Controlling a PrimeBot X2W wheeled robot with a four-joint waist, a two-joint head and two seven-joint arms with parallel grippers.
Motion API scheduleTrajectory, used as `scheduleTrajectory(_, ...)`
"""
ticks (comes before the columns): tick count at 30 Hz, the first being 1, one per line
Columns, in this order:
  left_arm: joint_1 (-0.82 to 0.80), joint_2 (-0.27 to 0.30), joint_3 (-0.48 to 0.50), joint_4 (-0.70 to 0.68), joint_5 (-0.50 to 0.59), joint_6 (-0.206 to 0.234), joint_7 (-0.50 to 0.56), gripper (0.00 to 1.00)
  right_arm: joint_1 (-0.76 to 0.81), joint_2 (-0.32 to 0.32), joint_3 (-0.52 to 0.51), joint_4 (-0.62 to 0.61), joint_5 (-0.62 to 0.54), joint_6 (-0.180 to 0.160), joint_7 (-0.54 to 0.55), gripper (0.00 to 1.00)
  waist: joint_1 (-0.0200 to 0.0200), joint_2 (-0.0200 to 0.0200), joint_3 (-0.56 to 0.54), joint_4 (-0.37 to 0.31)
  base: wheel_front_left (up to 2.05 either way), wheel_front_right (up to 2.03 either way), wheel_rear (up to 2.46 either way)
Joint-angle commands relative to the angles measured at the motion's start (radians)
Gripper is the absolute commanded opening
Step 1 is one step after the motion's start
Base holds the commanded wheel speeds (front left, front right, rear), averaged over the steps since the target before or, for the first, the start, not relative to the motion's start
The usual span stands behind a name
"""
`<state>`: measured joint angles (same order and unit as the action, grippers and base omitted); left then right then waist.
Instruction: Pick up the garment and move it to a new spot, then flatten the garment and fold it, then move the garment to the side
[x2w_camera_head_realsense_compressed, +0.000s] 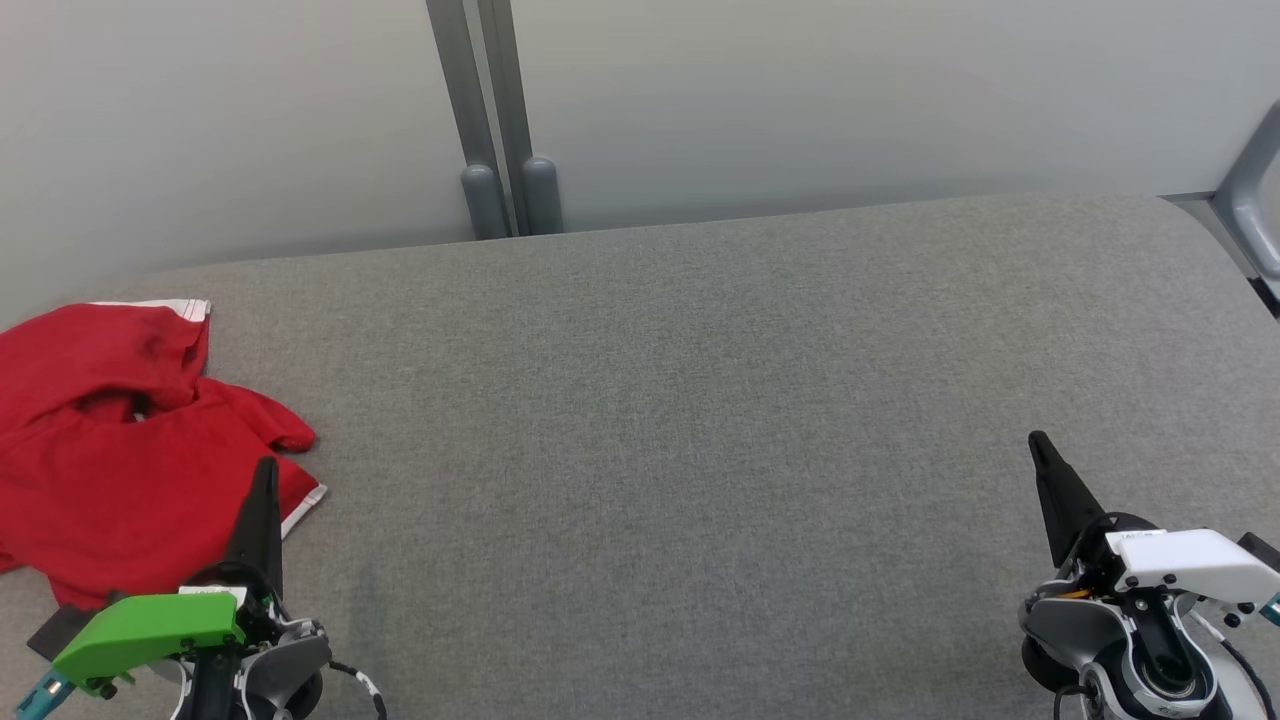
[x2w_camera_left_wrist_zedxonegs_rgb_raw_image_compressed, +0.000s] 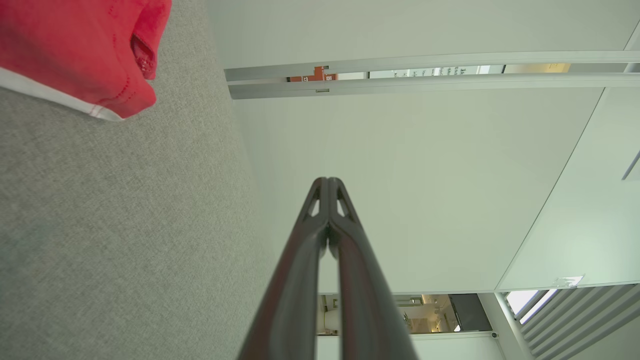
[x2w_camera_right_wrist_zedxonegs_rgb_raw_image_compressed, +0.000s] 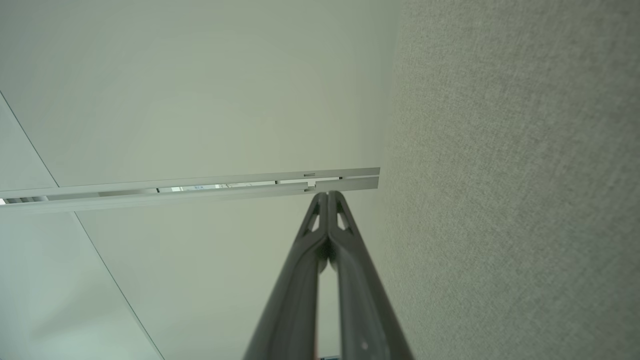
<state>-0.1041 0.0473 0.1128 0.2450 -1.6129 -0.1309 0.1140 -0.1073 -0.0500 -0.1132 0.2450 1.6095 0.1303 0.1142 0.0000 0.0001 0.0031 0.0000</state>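
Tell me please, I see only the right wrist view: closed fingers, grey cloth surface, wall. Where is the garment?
Observer: The red garment lies crumpled at the left end of the grey surface, head view.
Operator: Does the left gripper hold it?
Observer: No. The left gripper is shut, empty, beside the garment's white-trimmed hem.
Operator: Is the right gripper near it?
Observer: No, the right gripper is at the opposite side, over bare surface.

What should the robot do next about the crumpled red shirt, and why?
Probably open the left end effector and ease it onto the red shirt: its jaws are shut on nothing, and the shirt lies crumpled at the grey table's left side, far from the right end effector.
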Motion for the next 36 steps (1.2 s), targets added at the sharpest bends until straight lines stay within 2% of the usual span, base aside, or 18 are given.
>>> scheduleTrajectory(1,-0.015,0.008,0.003,0.0,0.002,-0.002,0.002,0.0,-0.005,0.0,-0.001,0.0,0.007,0.001,0.001,0.0,0.0,-0.0001,0.0,0.0,0.0,0.0,0.0)
scheduleTrajectory(36,-0.015,0.008,0.003,0.0,0.002,-0.002,0.002,0.0,-0.005,0.0,-0.001,0.0,0.007,0.001,0.001,0.0,0.0,-0.0001,0.0,0.0,0.0,0.0,0.0)
